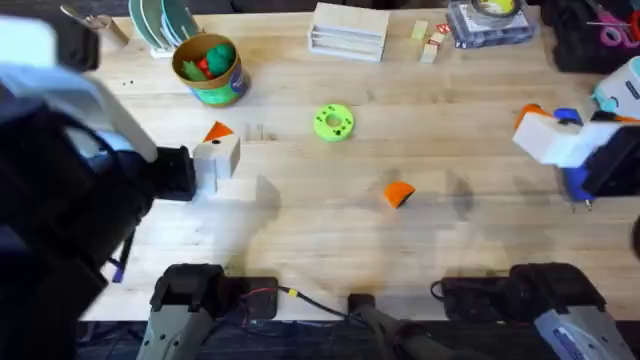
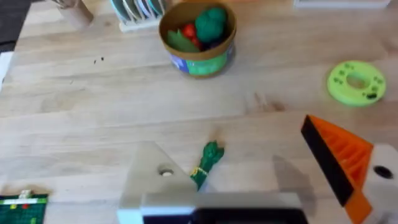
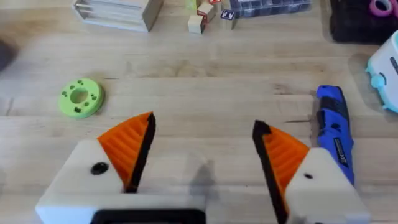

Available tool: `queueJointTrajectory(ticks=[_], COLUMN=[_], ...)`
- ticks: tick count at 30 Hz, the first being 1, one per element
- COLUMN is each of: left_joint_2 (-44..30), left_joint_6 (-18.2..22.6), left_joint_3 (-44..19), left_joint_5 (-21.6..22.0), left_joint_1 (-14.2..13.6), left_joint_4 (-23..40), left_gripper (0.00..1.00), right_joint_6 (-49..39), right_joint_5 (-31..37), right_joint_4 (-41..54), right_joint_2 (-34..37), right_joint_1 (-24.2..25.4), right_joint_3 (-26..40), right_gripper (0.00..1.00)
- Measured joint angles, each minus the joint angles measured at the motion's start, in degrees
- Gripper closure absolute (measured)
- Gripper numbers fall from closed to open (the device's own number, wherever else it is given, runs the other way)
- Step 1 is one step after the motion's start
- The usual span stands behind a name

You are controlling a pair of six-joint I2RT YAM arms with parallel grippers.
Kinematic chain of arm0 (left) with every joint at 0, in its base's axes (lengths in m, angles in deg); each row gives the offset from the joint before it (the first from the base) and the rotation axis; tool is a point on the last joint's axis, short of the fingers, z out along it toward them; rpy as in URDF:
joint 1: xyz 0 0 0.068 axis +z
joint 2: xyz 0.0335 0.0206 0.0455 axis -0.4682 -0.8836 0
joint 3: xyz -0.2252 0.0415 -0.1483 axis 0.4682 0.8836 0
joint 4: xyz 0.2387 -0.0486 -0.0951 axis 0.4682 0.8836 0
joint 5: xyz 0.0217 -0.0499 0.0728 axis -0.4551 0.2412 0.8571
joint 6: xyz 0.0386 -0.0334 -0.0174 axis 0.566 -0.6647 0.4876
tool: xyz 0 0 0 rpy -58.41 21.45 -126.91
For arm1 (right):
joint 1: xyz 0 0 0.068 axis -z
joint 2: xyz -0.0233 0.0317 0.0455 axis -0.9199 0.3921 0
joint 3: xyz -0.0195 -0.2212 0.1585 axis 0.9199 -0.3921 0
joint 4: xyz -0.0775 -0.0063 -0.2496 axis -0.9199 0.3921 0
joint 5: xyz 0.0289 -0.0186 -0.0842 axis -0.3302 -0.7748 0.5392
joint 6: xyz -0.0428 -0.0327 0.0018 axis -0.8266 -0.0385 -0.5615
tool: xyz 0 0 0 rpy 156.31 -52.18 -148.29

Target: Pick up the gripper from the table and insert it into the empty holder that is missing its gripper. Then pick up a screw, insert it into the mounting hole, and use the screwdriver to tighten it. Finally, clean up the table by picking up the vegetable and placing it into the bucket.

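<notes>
Orange pad (image 1: 399, 193) loose on the wooden table (image 1: 300, 230) near the middle in the overhead view, well apart from both arms. Left gripper (image 1: 218, 150) at left, one white finger tipped with orange, the other a bare white holder (image 1: 224, 158). Right gripper (image 1: 545, 132) at the far right, just beside the blue screwdriver (image 1: 574, 180). Bucket (image 1: 210, 70) at upper left, red and green toys inside; lime-green disc (image 1: 334, 122) between bucket and pad.

From the left wrist: jaws spread wide, nothing held; bare holder (image 2: 155, 180) with a screw hole on one side, orange-tipped finger (image 2: 348, 165) on the other. Dark green vegetable (image 2: 207, 163) flat on the wood just beside the holder. Bucket (image 2: 198, 38) and disc (image 2: 356, 81) farther off. No legible writing on the bucket's printed side.

From the right wrist: right gripper (image 3: 202, 149) gaping, empty, both fingers carrying orange ribbed pads. Screwdriver (image 3: 336, 130) flat on the table just beside one finger, its label too small to read. Disc (image 3: 81, 98) farther off on the other side.
</notes>
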Motion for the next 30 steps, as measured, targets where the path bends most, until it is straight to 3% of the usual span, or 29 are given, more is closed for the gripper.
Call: queueJointTrajectory(ticks=[3, 7, 16, 22, 24, 27, 28, 30], left_joint_2=[-7.30, -14.10, -21.65, -22.00, -22.00, -22.00, -22.00, -22.00], left_joint_6=[4.44, 7.77, 9.88, 10.12, 10.11, 10.33, 10.51, 10.55], left_joint_3=[-5.24, -8.20, -8.35, -1.56, 1.15, 2.87, 2.88, 2.88], left_joint_5=[0.22, 0.22, 0.25, 3.37, 4.83, 6.24, 7.12, 7.28], left_joint_1=[0.00, 0.00, 0.00, 0.00, 0.00, 0.11, 0.11, 0.11], left_joint_4=[5.84, 6.89, 13.30, 13.20, 12.16, 10.78, 9.56, 9.54], left_gripper=[0.009, 0.009, 0.009, 0.016, 0.139, 0.572, 0.970, 0.996], right_joint_6=[0.00, 0.00, 0.00, 0.00, 0.00, 0.00, 0.00, 0.00], right_joint_5=[-0.39, -0.56, -0.59, -0.59, -0.59, -0.59, -0.59, -0.59], right_joint_4=[5.03, 7.45, 7.82, 7.82, 7.82, 7.82, 7.82, 7.82], right_joint_2=[6.17, 11.04, 11.76, 11.76, 11.76, 11.78, 11.76, 11.76], right_joint_1=[0.00, 0.00, 0.00, 0.00, 0.00, 0.00, 0.00, 0.00], right_joint_3=[7.16, 12.60, 13.32, 13.33, 13.34, 13.32, 13.34, 13.34], right_gripper=[0.010, 0.011, 0.010, 0.010, 0.010, 0.010, 0.010, 0.010])
